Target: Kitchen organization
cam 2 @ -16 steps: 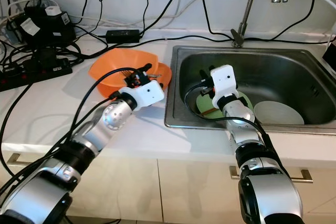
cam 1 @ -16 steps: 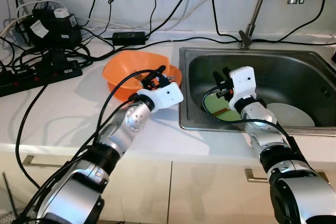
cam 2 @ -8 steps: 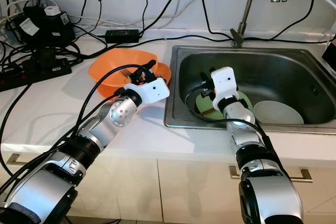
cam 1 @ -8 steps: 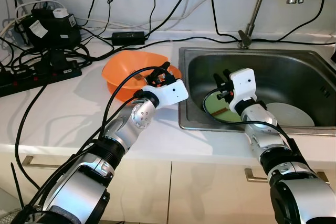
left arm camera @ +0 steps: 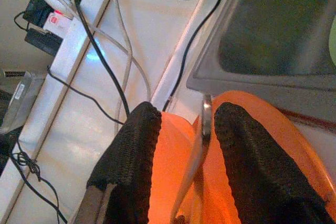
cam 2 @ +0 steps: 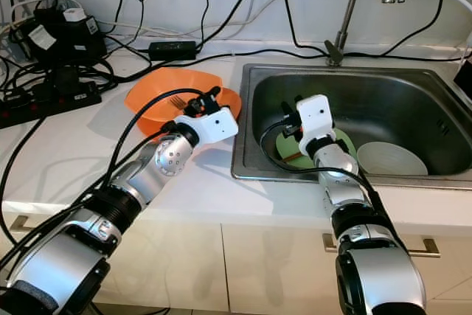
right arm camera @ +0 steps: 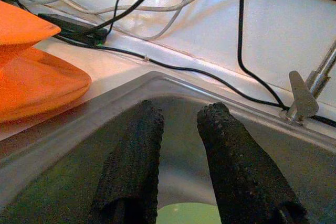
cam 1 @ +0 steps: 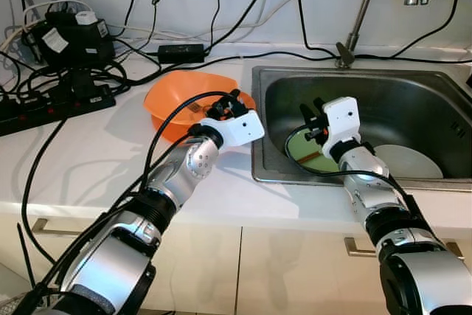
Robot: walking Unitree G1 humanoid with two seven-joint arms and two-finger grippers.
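Hovering over the orange bowl on the worktop beside the sink, the left tool straddles a metal utensil, fingers apart. Inside the sink, the right tool, fingers parted, hangs above a green plate.

Orange bowl: translucent plastic, upright on the white counter just left of the sink, a second orange piece nested at its right edge.
Utensil: slim metal handle, standing tilted inside the orange bowl; its head has the tines of a fork.
Green plate: flat on the sink floor, left side.
White plate: flat on the sink floor, just right of the green plate.
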